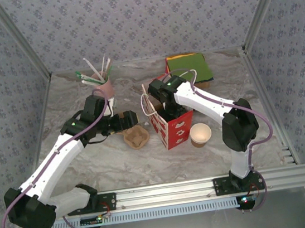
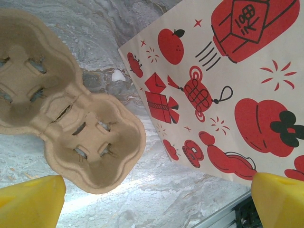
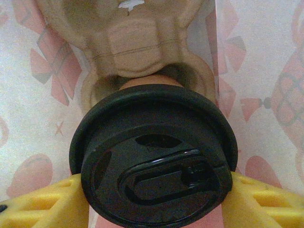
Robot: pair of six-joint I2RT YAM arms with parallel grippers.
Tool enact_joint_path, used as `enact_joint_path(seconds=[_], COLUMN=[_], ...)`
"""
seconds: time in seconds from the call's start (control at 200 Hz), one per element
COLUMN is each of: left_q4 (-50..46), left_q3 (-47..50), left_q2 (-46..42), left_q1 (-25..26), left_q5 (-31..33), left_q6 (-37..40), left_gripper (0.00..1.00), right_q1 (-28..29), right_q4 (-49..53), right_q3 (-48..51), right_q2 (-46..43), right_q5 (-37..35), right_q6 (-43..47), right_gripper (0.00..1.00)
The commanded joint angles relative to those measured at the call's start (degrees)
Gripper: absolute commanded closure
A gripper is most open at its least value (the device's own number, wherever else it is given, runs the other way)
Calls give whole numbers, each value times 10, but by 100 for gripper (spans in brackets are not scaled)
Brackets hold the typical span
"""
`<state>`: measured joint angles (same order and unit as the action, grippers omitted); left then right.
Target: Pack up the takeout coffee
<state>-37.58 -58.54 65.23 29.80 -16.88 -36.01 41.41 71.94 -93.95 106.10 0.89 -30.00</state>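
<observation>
The takeout coffee (image 3: 154, 156), a brown cup under a round black lid, is inside the red-and-white printed paper bag (image 1: 172, 128). My right gripper (image 3: 154, 204) is shut on it, with a yellow finger (image 3: 52, 204) pressed against each side just below the lid. From above, the right gripper (image 1: 169, 109) reaches down into the bag's open top. A brown pulp carrier (image 3: 137, 42) lies under the cup inside the bag; whether the cup is seated in a pocket is unclear. My left gripper (image 2: 156, 209) hangs open and empty over the table, left of the bag (image 2: 228, 85).
A second pulp cup carrier (image 1: 136, 137) lies flat on the marble table just left of the bag, under my left gripper (image 1: 125, 120). A lidless brown cup (image 1: 201, 134) stands right of the bag. A pink cup of straws (image 1: 103, 89) and coloured napkins (image 1: 189, 67) sit at the back.
</observation>
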Motion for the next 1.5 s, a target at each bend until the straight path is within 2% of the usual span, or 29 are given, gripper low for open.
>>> enact_joint_path(seconds=[0.0,1.189,1.494], left_q4=[-9,-30,-24], left_q3=[-26,-27,-28], left_q2=[-15,-24,-18], left_q1=[3,3,3], left_q5=[11,20,19], left_q6=[8,7,9], left_gripper=[0,0,0], right_q1=[-3,-6,-9], right_q4=[1,-33,-20], right_q3=[21,57,40], right_q2=[19,36,34], right_q5=[-7,-2,-3], right_q6=[6,9,11], right_gripper=[36,36,36])
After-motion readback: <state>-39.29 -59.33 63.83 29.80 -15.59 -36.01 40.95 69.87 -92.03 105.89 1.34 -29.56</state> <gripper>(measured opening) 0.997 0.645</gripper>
